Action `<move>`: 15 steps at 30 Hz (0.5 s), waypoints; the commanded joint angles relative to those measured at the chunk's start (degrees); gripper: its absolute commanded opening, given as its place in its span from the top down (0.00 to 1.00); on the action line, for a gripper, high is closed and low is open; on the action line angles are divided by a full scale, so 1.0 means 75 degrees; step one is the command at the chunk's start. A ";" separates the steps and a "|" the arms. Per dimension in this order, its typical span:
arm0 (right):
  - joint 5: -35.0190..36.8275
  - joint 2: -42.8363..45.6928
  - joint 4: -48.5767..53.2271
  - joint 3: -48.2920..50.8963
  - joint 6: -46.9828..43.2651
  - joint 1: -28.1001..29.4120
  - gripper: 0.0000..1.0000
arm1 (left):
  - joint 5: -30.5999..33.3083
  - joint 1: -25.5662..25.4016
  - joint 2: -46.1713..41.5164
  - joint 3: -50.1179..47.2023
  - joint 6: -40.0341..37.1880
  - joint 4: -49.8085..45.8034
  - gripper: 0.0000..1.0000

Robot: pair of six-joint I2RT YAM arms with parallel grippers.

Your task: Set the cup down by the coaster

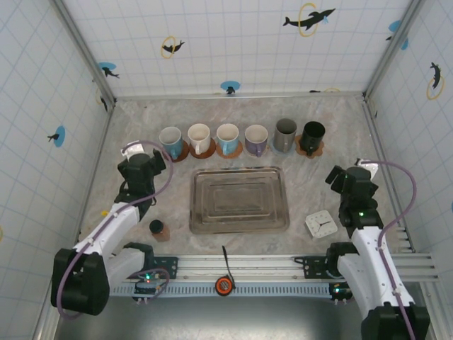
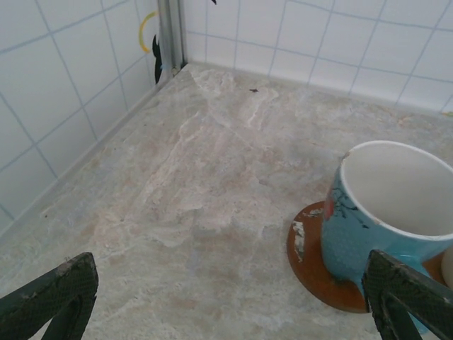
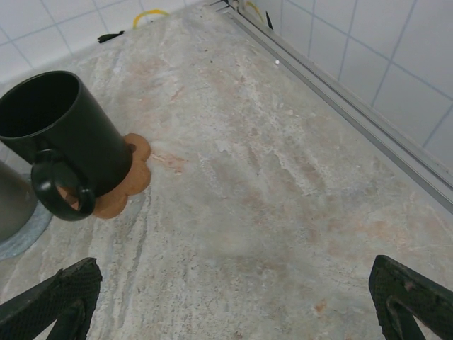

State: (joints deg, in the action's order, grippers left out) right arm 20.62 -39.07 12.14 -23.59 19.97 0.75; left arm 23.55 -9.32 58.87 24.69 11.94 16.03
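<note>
Terracotta-brown small cup (image 1: pixel 158 229), dark inside, standing upright at about 8 o'clock from the steel tray (image 1: pixel 239 229), mouth up, long axis vertical; handle too small to make out. Sits just beside the left forearm (image 1: pixel 117 223), well apart from the left gripper (image 2: pixel 230 304), which hangs at its 12 o'clock, jaws wide apart and empty, facing the blue mug (image 2: pixel 386 205) on its brown coaster (image 2: pixel 311 273). Right gripper (image 3: pixel 233 304) likewise spread and empty, near the black mug (image 3: pixel 64 134). Likely hazards: tipping if pinched high or brushed by the forearm swinging back; bumping the blue mug at set-down, with little room beside that crowded row.
</note>
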 commanded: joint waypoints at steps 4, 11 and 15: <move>-0.0336 -0.0427 -0.0690 -0.0098 -0.0057 -0.0347 0.00 | -0.1265 0.0675 -0.0265 -0.1189 -0.0731 0.2649 0.03; -0.0065 -0.0894 -0.1220 -0.0145 -0.0276 -0.0365 0.00 | -0.1632 0.0832 0.0654 -0.1429 -0.1285 0.3968 0.03; 0.0042 -0.1036 -0.1269 -0.0176 -0.0444 -0.0360 0.00 | -0.2036 0.0913 0.1288 -0.1393 -0.1433 0.4481 0.03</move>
State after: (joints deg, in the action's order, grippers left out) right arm 19.57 -46.57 5.58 -23.59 18.20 -1.63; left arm 11.84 -3.05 66.65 14.17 3.46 42.83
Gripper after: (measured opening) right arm 0.997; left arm 0.972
